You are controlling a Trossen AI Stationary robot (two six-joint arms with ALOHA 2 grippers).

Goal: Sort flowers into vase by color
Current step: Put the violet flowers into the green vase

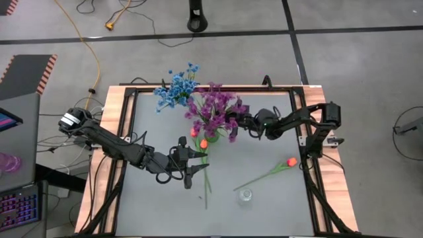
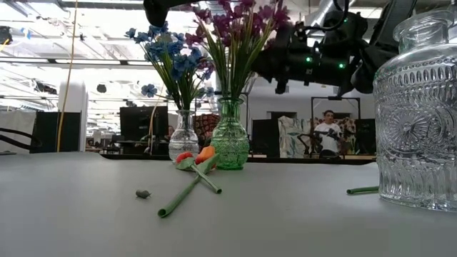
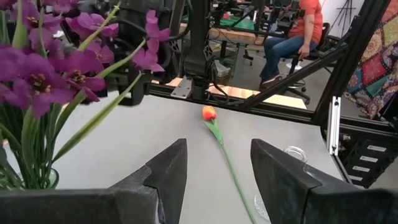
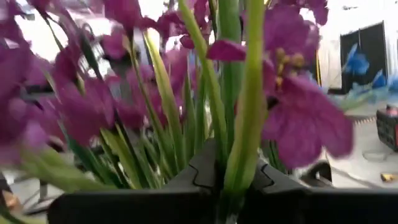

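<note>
Purple-magenta flowers (image 1: 213, 110) stand in a green vase (image 2: 230, 145). Blue flowers (image 1: 175, 88) stand in a small clear vase (image 2: 184, 139) beside it. My right gripper (image 1: 231, 123) reaches into the purple bunch from the table's right and is shut on a green stem (image 4: 239, 163). Two orange-red tulips (image 1: 199, 137) lie crossed on the table beside the green vase. A third tulip (image 1: 291, 162) lies toward the right. My left gripper (image 1: 192, 165) is open and empty just near of the crossed tulips; in its wrist view (image 3: 217, 163) it faces the third tulip (image 3: 209, 113). My right gripper pinches one green stem of a purple sprig (image 4: 241, 149) between its two fingers, below the blooms. The fingers come roughly level from the table's right and lie across the stem, which stands about upright among the other purple sprigs. Its lower end is hidden.
An empty clear glass vase (image 1: 245, 196) stands near the table's front, close to the third tulip's stem end; it fills the right of the low view (image 2: 418, 107). A small grey scrap (image 2: 143, 193) lies on the table. A black frame (image 1: 307, 142) borders the table. A seated person (image 3: 298, 31) shows beyond.
</note>
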